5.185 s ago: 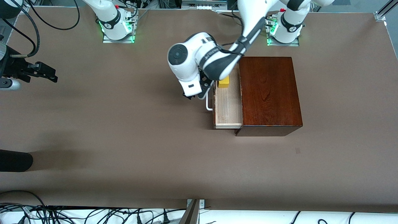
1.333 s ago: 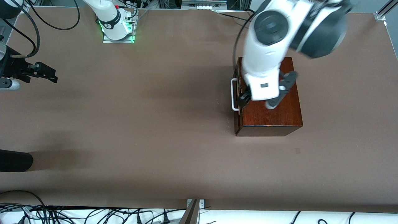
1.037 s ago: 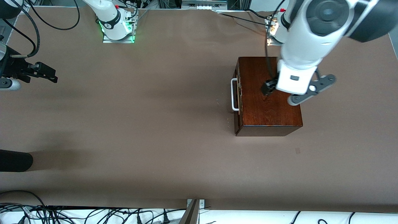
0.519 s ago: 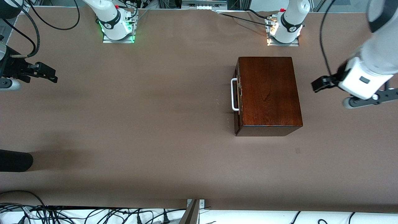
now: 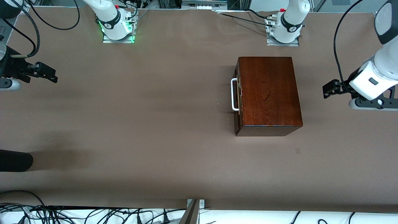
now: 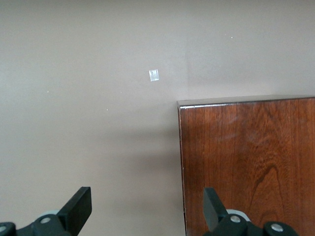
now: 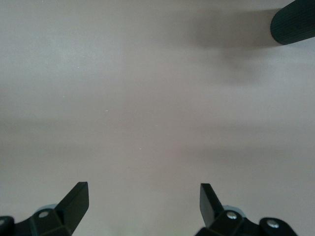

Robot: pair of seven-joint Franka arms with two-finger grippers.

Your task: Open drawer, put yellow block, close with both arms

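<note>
The dark mahogany box [image 5: 267,93] stands on the brown table toward the left arm's end. The drawer is pushed fully in; only its dark front edge and white loop handle [image 5: 233,95] show. The yellow block is hidden. My left gripper [image 5: 330,89] is open and empty, up over the bare table beside the box, at the left arm's end. The left wrist view shows its spread fingers [image 6: 146,196] and a corner of the box [image 6: 246,162]. My right gripper [image 5: 46,73] waits open and empty at the right arm's end, over bare table [image 7: 143,194].
A black rounded object [image 5: 15,160] juts in at the table's right-arm end, nearer the front camera; it also shows in the right wrist view [image 7: 294,22]. A small pale mark [image 5: 298,151] lies on the table near the box. Cables lie along the front edge.
The drawer, open earlier with the yellow block in it, is now shut. My left arm has swung off the box toward its own end of the table. The right arm has not moved.
</note>
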